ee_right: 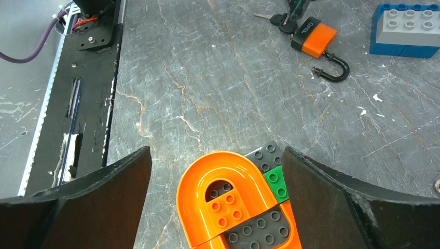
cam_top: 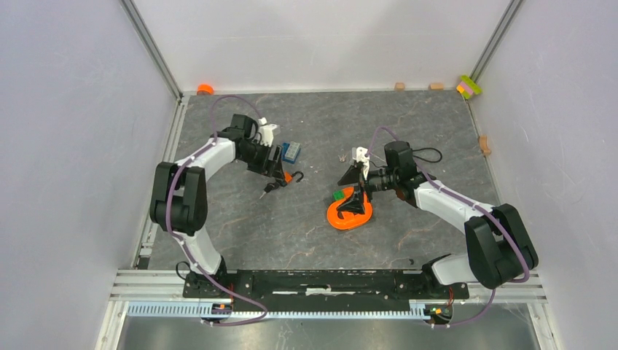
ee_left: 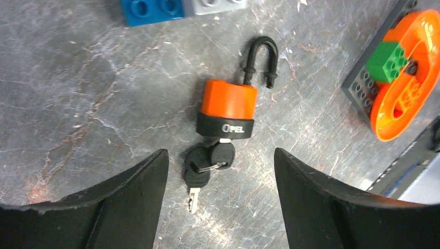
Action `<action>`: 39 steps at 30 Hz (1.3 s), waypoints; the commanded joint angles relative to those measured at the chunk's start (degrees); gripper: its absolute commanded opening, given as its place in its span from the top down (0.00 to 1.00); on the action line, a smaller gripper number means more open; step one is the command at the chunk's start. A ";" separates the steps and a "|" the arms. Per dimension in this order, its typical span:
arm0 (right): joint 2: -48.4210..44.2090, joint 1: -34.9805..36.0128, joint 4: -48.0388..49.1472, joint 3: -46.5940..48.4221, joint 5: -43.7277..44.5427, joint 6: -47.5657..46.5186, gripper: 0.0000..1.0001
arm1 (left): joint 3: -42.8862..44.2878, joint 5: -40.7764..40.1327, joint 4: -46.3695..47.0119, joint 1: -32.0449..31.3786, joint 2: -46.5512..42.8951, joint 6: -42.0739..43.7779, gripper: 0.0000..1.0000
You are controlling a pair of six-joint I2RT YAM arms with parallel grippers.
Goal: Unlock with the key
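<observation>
Two keys at one padlock (ee_left: 227, 101): key (ee_left: 223, 153) sat in its base, spare key (ee_left: 197, 174) lay just beyond; left gripper (ee_left: 220, 151) and right gripper (ee_right: 216, 149) both gaped wide, empty.

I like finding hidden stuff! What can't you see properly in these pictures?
Left wrist view: the blade of the key, mostly hidden inside the padlock.
Left wrist view: the blue brick, cut off by the top edge.
Right wrist view: the orange ring piece, cut off by the bottom edge.
Top view: the key, too small to make out.
</observation>
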 commanded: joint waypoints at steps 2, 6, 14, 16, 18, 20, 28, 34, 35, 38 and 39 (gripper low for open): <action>-0.54 -0.21 -0.85 0.50 0.79 -1.95 0.02 | -4.71 -13.93 7.60 -6.93 -4.89 4.62 0.18; -0.73 -0.26 -1.20 0.49 1.01 -2.33 0.02 | -6.13 -25.02 10.44 -11.49 -4.68 6.91 0.18; -1.04 -0.40 -1.55 0.49 1.10 -2.94 0.02 | -5.83 -35.80 12.80 -13.86 -2.33 10.66 0.18; -1.02 -0.42 -1.55 0.49 1.09 -2.94 0.02 | -5.91 -37.20 13.48 -13.84 -1.98 11.92 0.18; -0.97 -0.48 -1.54 0.49 1.25 -2.94 0.02 | -5.65 -38.45 13.48 -13.89 -1.35 13.30 0.18; -1.21 -0.72 -1.47 0.49 2.01 -2.93 0.02 | -5.52 -39.49 13.93 -13.90 -0.89 14.50 0.18; -4.63 -2.56 -1.98 1.18 15.98 -3.12 0.02 | -4.90 -37.28 12.25 -13.91 -3.12 15.34 0.16; -7.16 -3.24 -1.92 1.73 28.47 -6.72 0.05 | -5.68 -35.26 12.23 -12.82 -8.89 12.19 0.12; -7.05 -3.28 -2.34 2.22 29.88 -7.62 0.07 | -5.69 -34.74 12.03 -12.60 -9.74 11.85 0.12; -5.58 -3.27 -4.73 4.80 33.45 -10.38 0.13 | -6.03 -33.44 11.64 -12.05 -12.72 10.28 0.07; -4.84 -3.18 -5.43 5.74 34.94 -11.07 0.14 | -6.38 -33.29 11.79 -11.84 -13.85 9.43 0.05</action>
